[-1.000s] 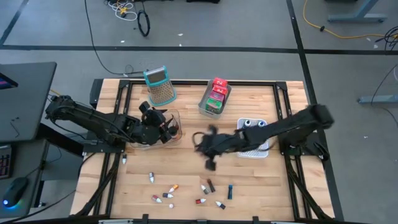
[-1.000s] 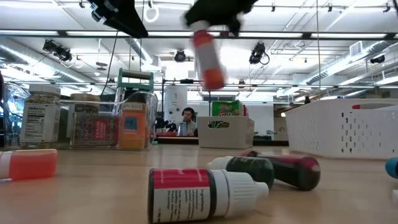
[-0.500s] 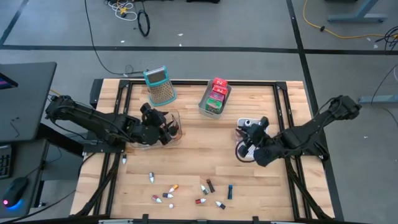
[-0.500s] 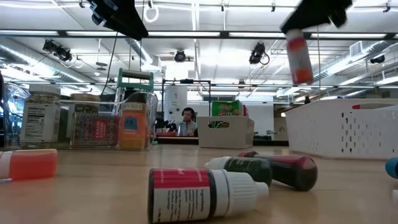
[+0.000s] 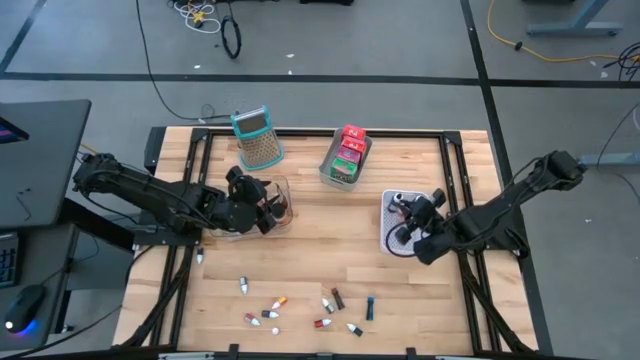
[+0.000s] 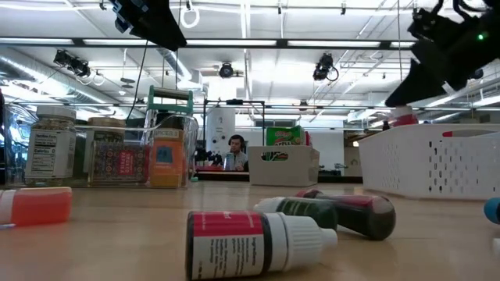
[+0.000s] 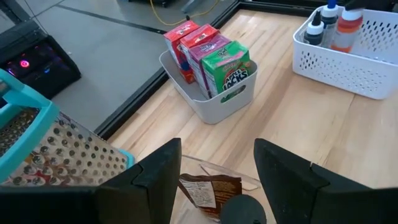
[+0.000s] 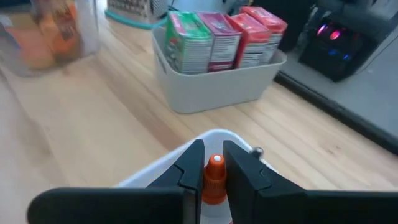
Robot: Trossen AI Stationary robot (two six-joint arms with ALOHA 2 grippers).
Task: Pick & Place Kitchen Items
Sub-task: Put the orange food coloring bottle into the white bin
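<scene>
Light wooden slatted table point(image 5: 300, 260). White perforated plastic basket point(image 5: 388, 240) at table right. Right gripper point(image 8: 212, 169) above basket, fingers pinching small orange-capped bottle point(image 8: 214, 177). Left gripper point(image 7: 216, 177), fingers spread, above clear plastic bin point(image 5: 283, 190) holding jars.

orange-capped bottle point(image 8: 214, 179) upright — over white basket point(image 5: 392, 203)

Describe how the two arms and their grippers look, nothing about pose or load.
Both arms are dark, nearly black, built of jointed segments. The left gripper has two broad, flat, matte black fingers with angled edges. The right gripper has two narrower black fingers. A small green light glows on the right arm in the low view.
</scene>
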